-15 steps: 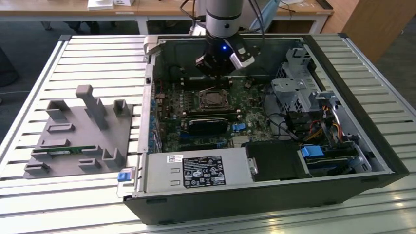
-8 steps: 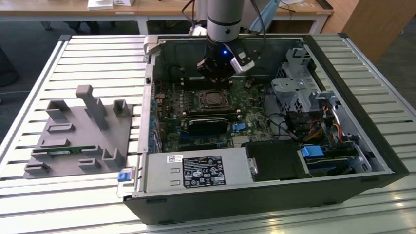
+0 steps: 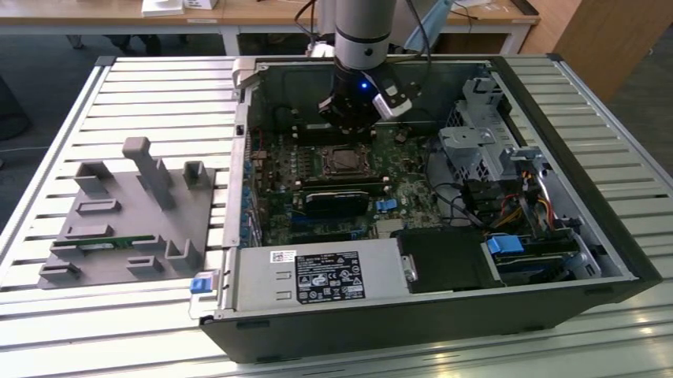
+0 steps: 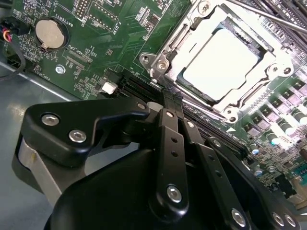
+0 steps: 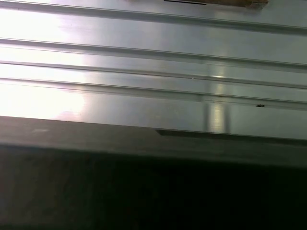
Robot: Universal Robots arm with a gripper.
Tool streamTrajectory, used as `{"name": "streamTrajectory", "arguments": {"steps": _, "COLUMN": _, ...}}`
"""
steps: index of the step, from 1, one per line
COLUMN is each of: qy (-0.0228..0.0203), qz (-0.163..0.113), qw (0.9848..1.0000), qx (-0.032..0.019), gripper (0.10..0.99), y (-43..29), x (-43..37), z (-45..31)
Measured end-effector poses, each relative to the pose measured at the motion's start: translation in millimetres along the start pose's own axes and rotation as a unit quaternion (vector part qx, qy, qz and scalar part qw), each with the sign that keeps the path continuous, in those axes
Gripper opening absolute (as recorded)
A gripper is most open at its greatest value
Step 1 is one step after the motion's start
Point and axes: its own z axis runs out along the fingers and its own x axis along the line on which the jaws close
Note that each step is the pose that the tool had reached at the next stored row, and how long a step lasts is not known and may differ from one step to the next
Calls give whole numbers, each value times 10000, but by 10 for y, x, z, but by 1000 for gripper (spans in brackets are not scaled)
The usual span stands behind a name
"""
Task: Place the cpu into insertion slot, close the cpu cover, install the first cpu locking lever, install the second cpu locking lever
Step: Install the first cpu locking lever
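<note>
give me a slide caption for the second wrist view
The hand hangs close beside the socket, where the cpu already sits under the closed cpu cover.

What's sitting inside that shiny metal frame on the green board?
Inside the cpu cover, through its square opening, lies the cpu, a flat silvery-grey chip. The frame overlaps the chip's edges, and whatever lies beneath the chip is covered. The tool is just beside the frame.

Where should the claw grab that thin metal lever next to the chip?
Probably pinch the lever across its straight rod, coming from above. It is a thin bare wire running along one edge of the cover and seems to sit clear of the board, so both its sides look free. Its handle end is out of view.
</note>
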Motion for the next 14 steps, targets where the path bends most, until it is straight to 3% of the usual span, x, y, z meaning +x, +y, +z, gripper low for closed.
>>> {"name": "streamTrajectory", "arguments": {"steps": 8, "qy": 2, "qz": 0, "qw": 10000, "qx": 24, "gripper": 106, "y": 0, "x": -4, "z": -6}}
{"name": "streamTrajectory", "arguments": {"steps": 11, "qy": 6, "qz": -1, "qw": 10000, "qx": 84, "gripper": 106, "y": 0, "x": -4, "z": 1}}
{"name": "streamTrajectory", "arguments": {"steps": 14, "qy": 6, "qz": -3, "qw": 9999, "qx": 100, "gripper": 106, "y": 0, "x": -4, "z": 1}}
